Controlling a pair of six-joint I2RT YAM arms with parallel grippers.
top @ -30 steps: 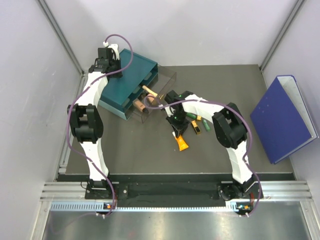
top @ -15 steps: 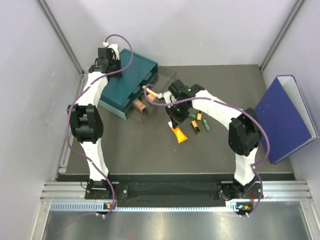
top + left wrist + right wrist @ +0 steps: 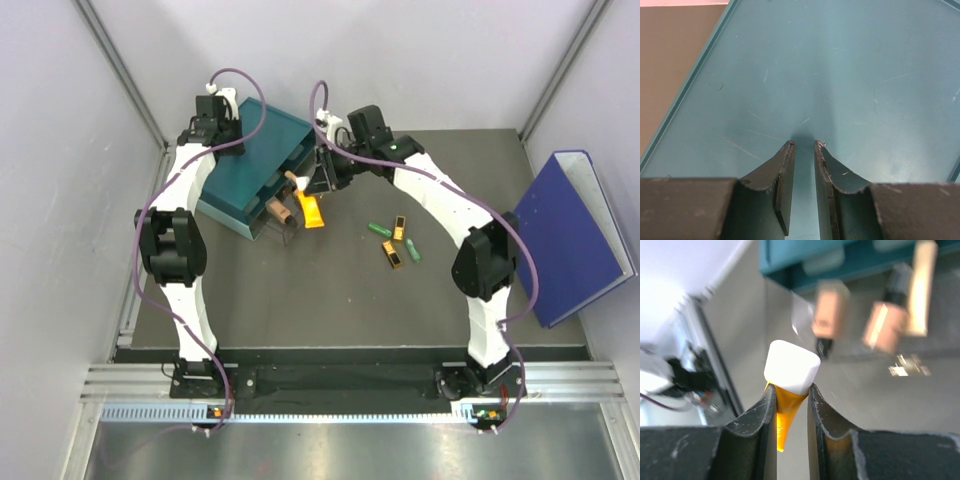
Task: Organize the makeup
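ok so the right claw (image 3: 790, 390) is clamped on the orange tube (image 3: 791, 367), pinching it just under the white cap so the body hangs down below the fingers. Makes sense to me, the cap end is the stiff bit and the squishy part dangles free. It's holding the tube right over the clear drawer (image 3: 296, 232) that sticks out of the teal drawer box (image 3: 255, 150), so my guess is it's about to drop it in with the tan tubes (image 3: 279, 211) already lying in there.

The left claw (image 3: 803, 145) sits low over the flat top of the teal box, fingers down to a narrow slit with nothing between them. Can't tell if it's actually pressing on the lid or just parked above it. If it is pressing, I'd bet it's there so the box doesn't skate around.

The rest of the makeup isn't sorted yet: a couple of green sticks (image 3: 380, 229) and the gold and black pieces (image 3: 393, 254) are loose on the surface (image 3: 300, 300), a bit right of the drawer and well apart from it.

Room-wise, the drawer is the tight spot. It has thin see-through walls, the box face is just behind it, and stuff is already inside, so the tube needs to go down between the walls without clipping the rim. Toward the near edge there's plenty of bare surface to back out over. The big blue binder (image 3: 562, 235) leans on the right wall, nowhere near the action.
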